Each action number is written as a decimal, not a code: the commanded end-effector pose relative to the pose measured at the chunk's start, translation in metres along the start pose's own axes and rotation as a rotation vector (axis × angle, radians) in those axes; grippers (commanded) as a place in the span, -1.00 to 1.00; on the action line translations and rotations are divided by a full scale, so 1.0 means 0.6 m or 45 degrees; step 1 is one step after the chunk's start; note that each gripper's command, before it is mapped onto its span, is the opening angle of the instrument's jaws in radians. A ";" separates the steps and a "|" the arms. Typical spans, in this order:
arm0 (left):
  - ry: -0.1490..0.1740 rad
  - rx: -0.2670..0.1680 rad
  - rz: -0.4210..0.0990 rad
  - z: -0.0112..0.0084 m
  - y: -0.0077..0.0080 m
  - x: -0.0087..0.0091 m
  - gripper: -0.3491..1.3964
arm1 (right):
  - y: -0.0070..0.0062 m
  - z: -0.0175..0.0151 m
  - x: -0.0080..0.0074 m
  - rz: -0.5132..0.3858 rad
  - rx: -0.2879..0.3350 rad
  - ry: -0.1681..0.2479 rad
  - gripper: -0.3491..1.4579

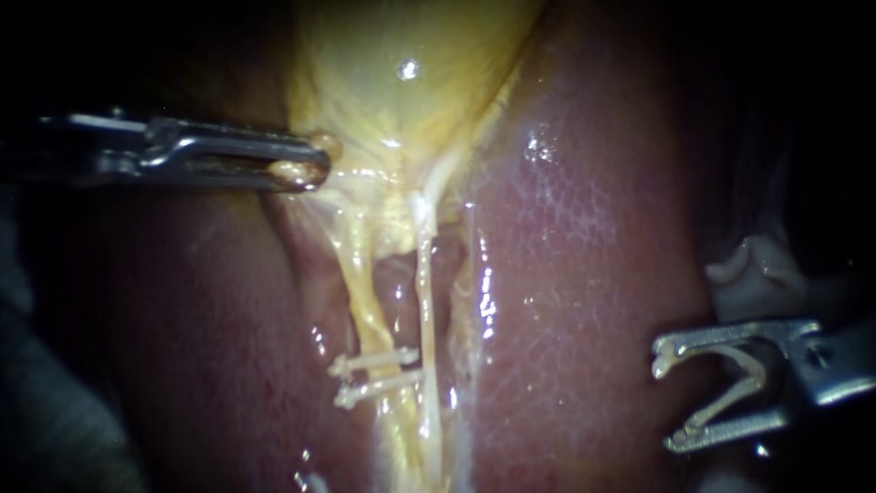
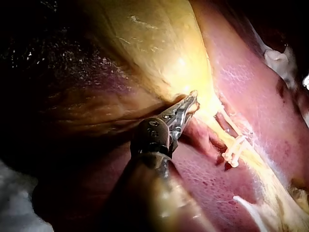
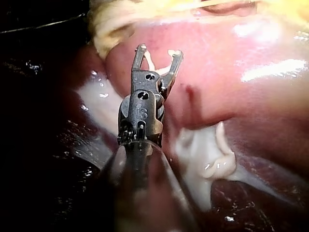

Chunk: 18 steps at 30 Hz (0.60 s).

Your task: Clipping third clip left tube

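1. Left tube (image 1: 363, 292): I am seeing it running down from the gallbladder (image 1: 401, 82), with two clips (image 1: 376, 374) crossing it low. I am judging it soft, slippery and easily torn.
2. Left instrument (image 1: 306, 169): pincer clamping the gallbladder.
3. Right instrument (image 1: 668, 399): pincer wide, carrying an open clip (image 1: 730, 397), well apart from the tube. I am judging the bare stretch above the clips the best place to take hold.

1. The only mark I can see is a small stamped one on the dark joint housing (image 3: 141, 112) of my right instrument (image 3: 159, 50), in the right wrist view. It is a maker's mark, and I do not read it off.
2. No other label, brand, number or sign can be read here.
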 end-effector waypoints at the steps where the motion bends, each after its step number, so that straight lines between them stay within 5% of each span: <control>1: 0.003 0.009 -0.003 -0.0006 -0.0001 0.0002 -1.00 | 0.0000 0.0000 0.0000 0.000 0.000 0.000 -0.06; 10: 0.009 0.013 -0.006 -0.0010 0.0001 0.0002 -1.00 | 0.0004 0.0013 0.0008 0.004 -0.006 0.000 -0.06; 18: 0.010 0.014 -0.006 -0.0008 0.0002 0.0000 -1.00 | 0.0022 0.0069 0.0046 0.021 -0.031 -0.001 -0.06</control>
